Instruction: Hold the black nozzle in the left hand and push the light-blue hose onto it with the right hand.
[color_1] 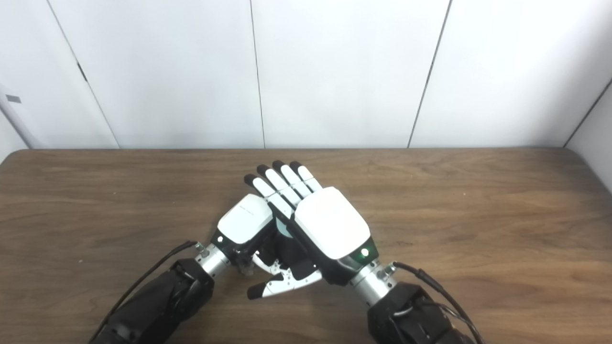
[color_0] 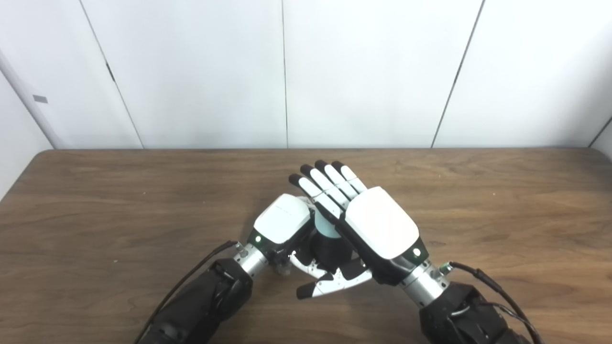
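Light-blue hose [color_0: 326,225], a short pale tube, sits on the black plastic nozzle [color_0: 330,248] between my palms. Left hand [color_0: 282,224] curls around the nozzle; right hand [color_0: 368,224] lies flat across, fingers [color_0: 330,184] spread straight. Probably light, pliable, slippery; press on its end.

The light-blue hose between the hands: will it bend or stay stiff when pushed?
Probably fairly stiff: only a short stub of light-blue hose shows above the black nozzle. The right hand lies flat over it, fingers extended, so it might slip sideways.
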{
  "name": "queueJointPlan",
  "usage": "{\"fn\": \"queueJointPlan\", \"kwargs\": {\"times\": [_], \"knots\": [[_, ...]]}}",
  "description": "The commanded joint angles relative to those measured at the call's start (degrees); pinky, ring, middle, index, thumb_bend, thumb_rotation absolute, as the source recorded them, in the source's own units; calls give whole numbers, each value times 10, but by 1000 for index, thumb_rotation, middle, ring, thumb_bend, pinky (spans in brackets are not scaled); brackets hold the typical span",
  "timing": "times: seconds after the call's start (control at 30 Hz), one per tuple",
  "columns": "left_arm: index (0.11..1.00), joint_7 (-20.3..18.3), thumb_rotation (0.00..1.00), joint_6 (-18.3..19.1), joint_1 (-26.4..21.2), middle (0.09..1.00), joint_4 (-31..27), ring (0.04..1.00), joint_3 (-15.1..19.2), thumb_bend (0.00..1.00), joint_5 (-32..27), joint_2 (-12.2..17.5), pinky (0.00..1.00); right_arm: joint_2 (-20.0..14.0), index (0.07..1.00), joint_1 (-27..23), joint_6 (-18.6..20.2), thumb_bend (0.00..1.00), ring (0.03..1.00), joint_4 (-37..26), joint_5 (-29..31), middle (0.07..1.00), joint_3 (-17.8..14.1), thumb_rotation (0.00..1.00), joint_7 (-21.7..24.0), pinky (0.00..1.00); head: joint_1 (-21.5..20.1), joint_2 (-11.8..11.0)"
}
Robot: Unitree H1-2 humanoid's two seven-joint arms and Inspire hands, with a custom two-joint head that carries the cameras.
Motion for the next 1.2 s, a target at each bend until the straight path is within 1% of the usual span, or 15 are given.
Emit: {"fn": "queueJointPlan", "kwargs": {"times": [0.0,0.17,0.33,0.47,0.6,0.73,0.83,0.93,1.03,1.17], "knots": [[509,-9,0,-14,136,465,103,460,-66,504,2,-65,623,6,958,-46,6,856,1000,-15,-4,988,-14,758,-7,1000,0,1],[515,-10,0,-13,135,459,107,463,-66,503,4,-66,631,7,968,-49,9,854,1000,-17,-4,998,-18,776,-9,1000,-3,0],[511,-2,0,-22,133,464,116,462,-65,503,5,-66,628,8,954,-48,3,848,1000,-23,-3,989,-21,776,-20,1000,-4,-2],[501,-3,0,-22,131,469,123,467,-65,504,7,-65,634,6,975,-48,8,842,1000,-40,-3,992,-27,795,-8,1000,-8,-3],[496,8,0,-26,129,471,128,466,-65,504,11,-64,630,-4,980,-51,12,841,1000,-53,1,998,-44,782,-1,1000,-12,-4],[506,11,0,-24,128,459,132,473,-66,503,16,-64,633,-15,986,-54,15,850,1000,-66,5,1000,-62,801,15,1000,-14,-4],[506,10,0,-25,127,462,135,469,-65,503,14,-63,634,-23,979,-49,13,850,1000,-74,12,999,-75,810,13,1000,-19,-4],[514,20,0,-28,123,459,140,462,-68,503,21,-60,626,-30,968,-45,11,846,1000,-78,20,994,-85,822,8,1000,-27,-5],[511,16,0,-28,121,456,140,471,-69,503,19,-57,634,-43,956,-35,6,847,1000,-75,27,973,-97,839,-2,1000,-29,-7],[517,16,0,-31,118,448,150,469,-68,502,16,-57,633,-55,966,-22,9,838,1000,-75,39,981,-109,843,7,1000,-33,-9]]}}
